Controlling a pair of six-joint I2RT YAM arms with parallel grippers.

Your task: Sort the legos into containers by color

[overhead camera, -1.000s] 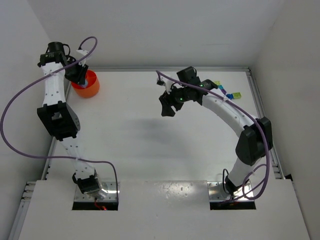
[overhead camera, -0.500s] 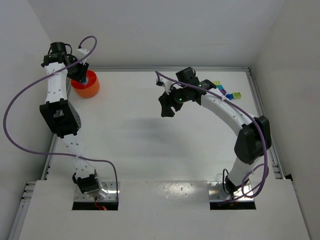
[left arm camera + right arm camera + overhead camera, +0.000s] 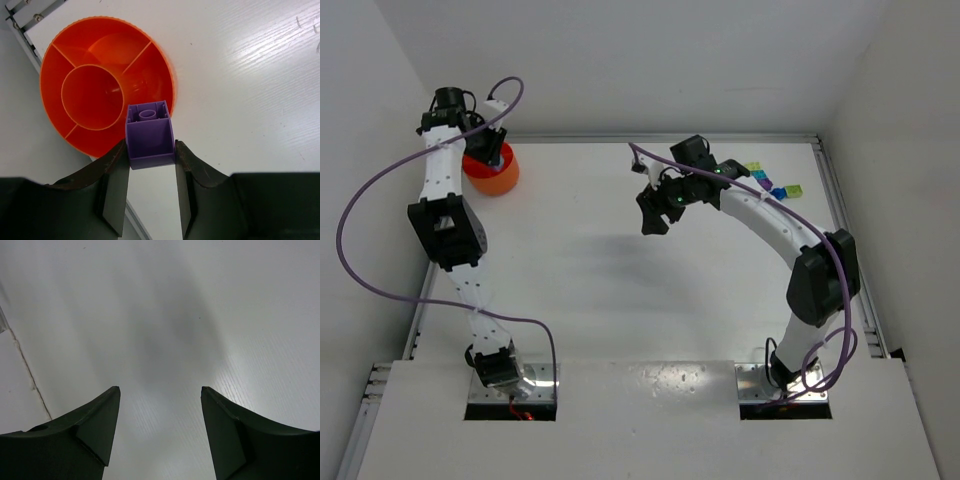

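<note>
My left arm [image 3: 445, 215] hides part of the round orange plastic bowl [image 3: 496, 179] overhead. Left end effector [image 3: 150, 148] clamps a purple plastic brick [image 3: 149, 136] over its rim; right end effector [image 3: 160, 391] hangs open.

Bright, even light falls from above on the white surface [image 3: 610, 300], casting a soft grey shadow [image 3: 620, 255], and the near jaws look dark and soft-edged.

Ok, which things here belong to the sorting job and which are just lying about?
Job: purple lego in the left gripper; orange bowl; loose legos at the far right; open right gripper.
Not job: table rail; arm base plate.
</note>
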